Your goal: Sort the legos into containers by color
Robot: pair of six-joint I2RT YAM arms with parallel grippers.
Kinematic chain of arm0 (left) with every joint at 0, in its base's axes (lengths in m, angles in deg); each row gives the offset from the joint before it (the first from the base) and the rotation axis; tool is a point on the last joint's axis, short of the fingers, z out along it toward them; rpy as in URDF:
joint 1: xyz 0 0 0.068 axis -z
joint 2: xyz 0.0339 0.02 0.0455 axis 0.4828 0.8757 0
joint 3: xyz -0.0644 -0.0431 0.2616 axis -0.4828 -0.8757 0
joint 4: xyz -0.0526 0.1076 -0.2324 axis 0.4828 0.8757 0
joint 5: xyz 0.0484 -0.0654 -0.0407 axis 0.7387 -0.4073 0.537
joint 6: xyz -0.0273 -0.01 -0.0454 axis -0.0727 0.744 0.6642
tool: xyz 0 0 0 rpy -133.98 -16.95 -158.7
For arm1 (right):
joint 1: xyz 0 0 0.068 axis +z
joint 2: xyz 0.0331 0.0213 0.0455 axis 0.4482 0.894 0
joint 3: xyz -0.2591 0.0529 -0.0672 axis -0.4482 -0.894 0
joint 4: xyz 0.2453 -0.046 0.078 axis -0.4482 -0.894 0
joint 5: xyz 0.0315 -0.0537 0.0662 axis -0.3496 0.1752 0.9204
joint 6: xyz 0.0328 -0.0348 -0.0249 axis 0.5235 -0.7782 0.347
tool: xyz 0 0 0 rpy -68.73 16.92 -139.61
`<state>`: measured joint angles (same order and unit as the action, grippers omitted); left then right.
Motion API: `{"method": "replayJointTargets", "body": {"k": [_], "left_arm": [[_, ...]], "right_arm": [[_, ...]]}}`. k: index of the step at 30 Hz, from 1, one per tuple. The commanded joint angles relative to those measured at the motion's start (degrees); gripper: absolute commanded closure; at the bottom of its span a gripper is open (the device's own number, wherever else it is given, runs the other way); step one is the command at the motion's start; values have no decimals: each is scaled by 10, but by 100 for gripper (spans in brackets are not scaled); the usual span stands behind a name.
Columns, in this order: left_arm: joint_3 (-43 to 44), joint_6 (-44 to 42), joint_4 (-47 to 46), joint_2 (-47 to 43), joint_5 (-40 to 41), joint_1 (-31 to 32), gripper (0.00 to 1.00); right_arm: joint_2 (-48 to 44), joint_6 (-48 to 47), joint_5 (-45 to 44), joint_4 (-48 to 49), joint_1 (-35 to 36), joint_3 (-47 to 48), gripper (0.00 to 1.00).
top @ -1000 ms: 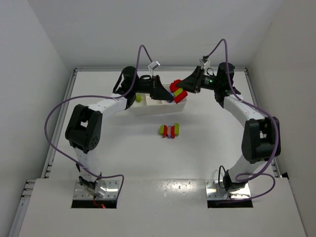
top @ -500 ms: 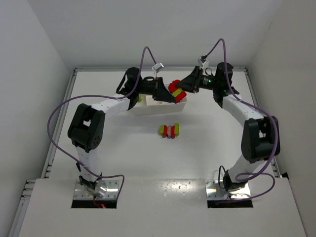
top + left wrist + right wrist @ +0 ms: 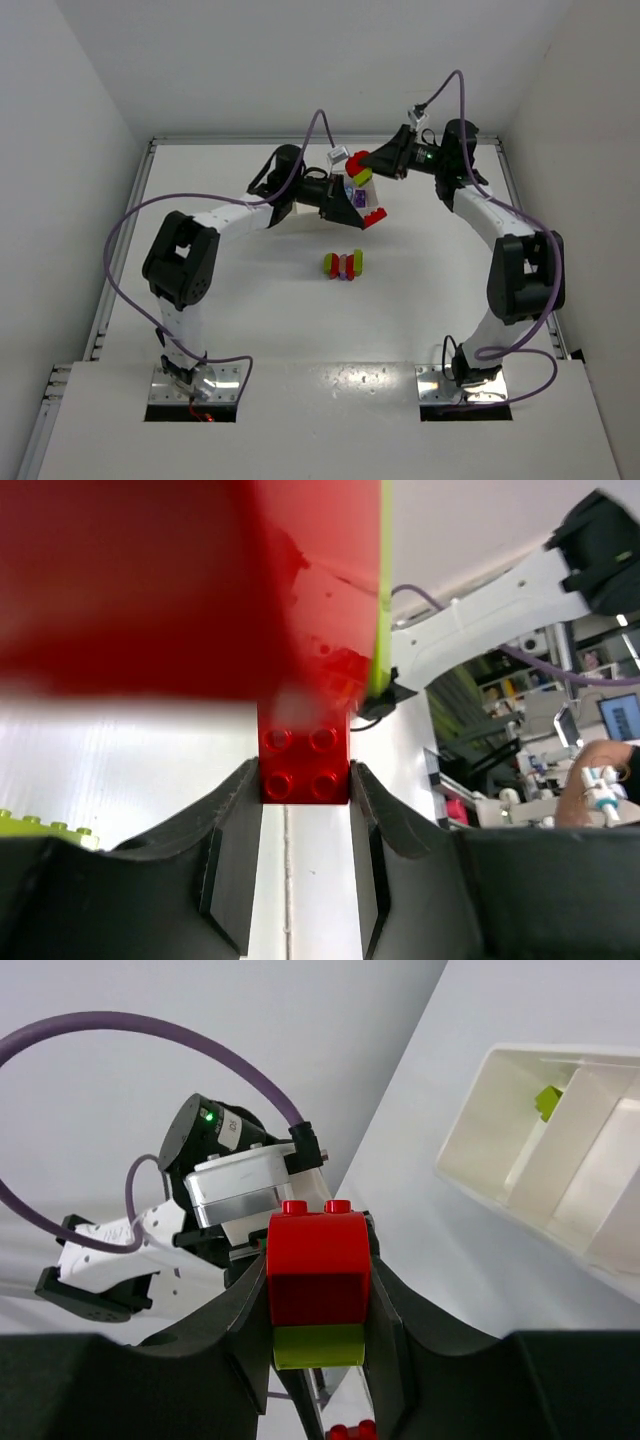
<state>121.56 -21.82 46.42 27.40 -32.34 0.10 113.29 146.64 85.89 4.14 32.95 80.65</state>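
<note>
No legible text, number or brand in any view.

White tag (image 3: 338, 155) on the left arm's cable (image 3: 125, 225): too small to read. Screen (image 3: 620, 715) far back in the left wrist view: lit, contents blurred. Studs of the red brick (image 3: 304, 765): no mark can be made out. Green light (image 3: 209, 1115) on the arm housing, right wrist view: lamp only, no lettering legible.

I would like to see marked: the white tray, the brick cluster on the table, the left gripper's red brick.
white tray (image 3: 476, 1128): right wrist view, its end wall.
brick cluster (image 3: 344, 264): top view, its red middle brick.
red brick (image 3: 305, 765): left wrist view, its studded face.
</note>
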Motion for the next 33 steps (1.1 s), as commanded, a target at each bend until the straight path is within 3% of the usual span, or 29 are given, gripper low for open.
{"method": "replayJointTargets", "body": {"k": [1, 6, 11, 14, 20, 27, 30, 31, 33], "left_arm": [[-3, -100, 78, -57, 0, -3, 92], [-35, -223, 230, -116, 72, -42, 92], [-19, -313, 316, -137, 316, -75, 92], [54, -330, 369, -76, 435, -75, 92], [154, -330, 396, 21, 510, -81, 91], [189, -324, 408, 79, 566, -81, 91], [194, -324, 413, 91, 566, -81, 85], [194, -324, 420, 96, 566, -81, 71], [194, -324, 420, 96, 566, -81, 56]], "right_arm": [[5, -9, -7, 28, -23, 28, 100], [-20, -20, -2, 15, -68, -20, 100], [-85, -60, -17, -23, -91, -85, 100], [-106, -96, -32, -64, -91, -108, 100], [-130, -143, -39, -124, -91, -116, 100], [-136, -166, -13, -146, -91, -111, 100], [-136, -171, 0, -146, -91, -111, 100], [-136, -171, 6, -146, -91, -111, 100], [-136, -177, 15, -146, -85, -111, 100]]}}
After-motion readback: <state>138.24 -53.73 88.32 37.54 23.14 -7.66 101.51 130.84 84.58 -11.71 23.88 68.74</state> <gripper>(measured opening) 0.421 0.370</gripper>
